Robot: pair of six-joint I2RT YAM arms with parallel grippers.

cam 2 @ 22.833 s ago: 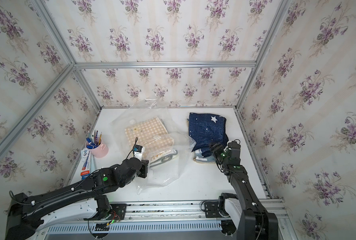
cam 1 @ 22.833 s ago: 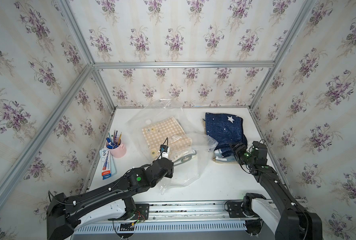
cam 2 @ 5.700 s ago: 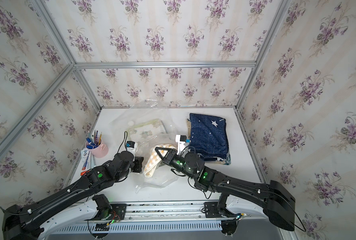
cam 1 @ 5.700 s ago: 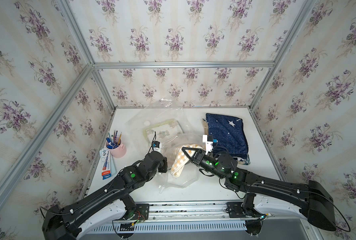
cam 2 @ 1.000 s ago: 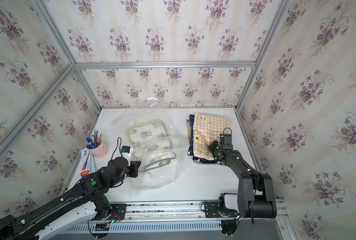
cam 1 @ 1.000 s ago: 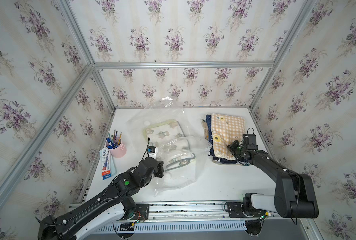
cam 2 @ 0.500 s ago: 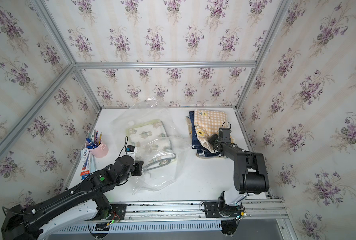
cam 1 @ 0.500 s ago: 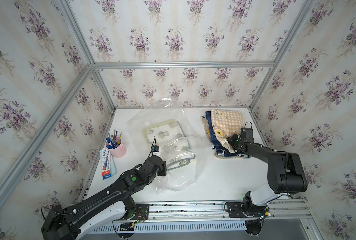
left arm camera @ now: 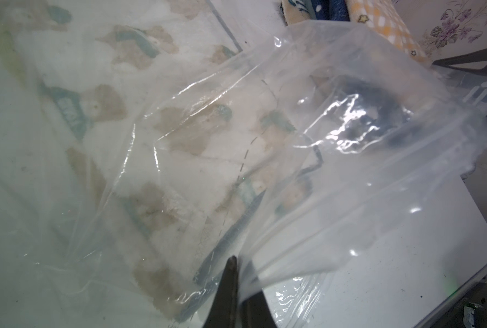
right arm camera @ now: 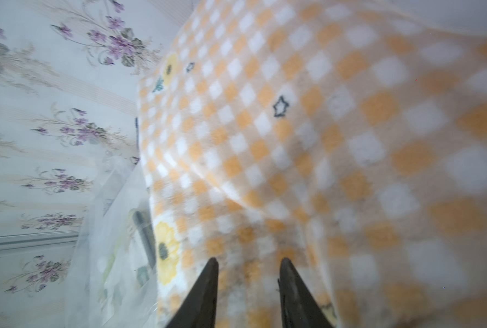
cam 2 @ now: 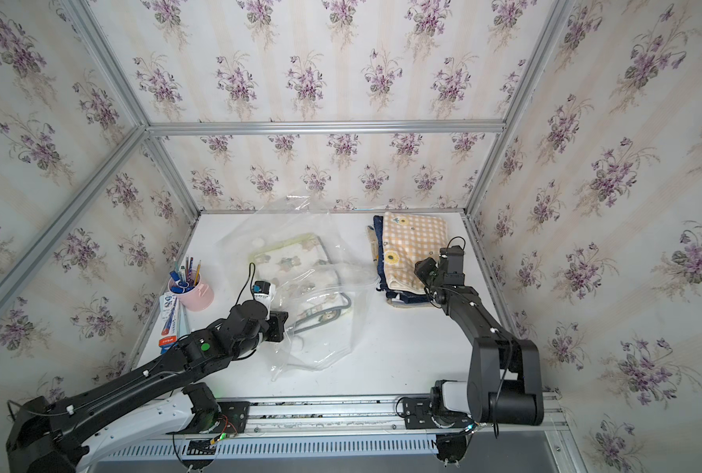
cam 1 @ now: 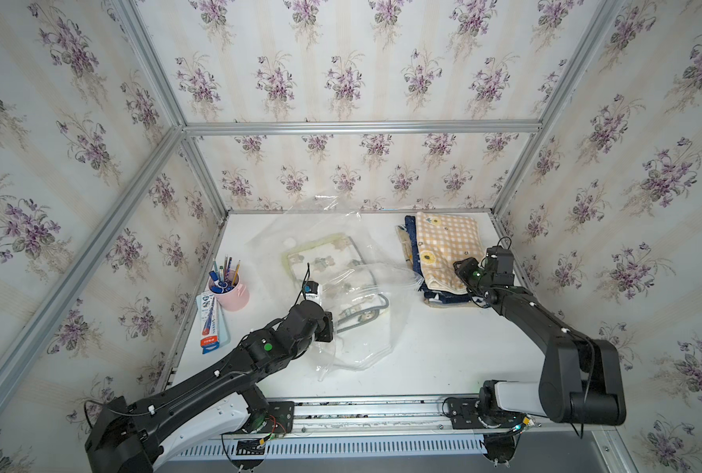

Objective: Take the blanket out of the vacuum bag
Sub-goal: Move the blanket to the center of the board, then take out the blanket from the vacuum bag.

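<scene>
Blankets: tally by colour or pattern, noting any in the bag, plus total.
Orange-and-white checked fleece blanket, top of the stack: 1
Navy blue fleece blanket, beneath it: 1
Cream blanket, bottom of the stack: 1
White bear-print blanket, inside the transparent plastic vacuum bag: 1
Total: 4

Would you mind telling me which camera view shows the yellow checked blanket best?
The top views: both show the yellow checked blanket nearly whole, atop the folded pile. The right wrist view gives only a blurred close-up of its pattern; the left wrist view catches just one corner.
</scene>
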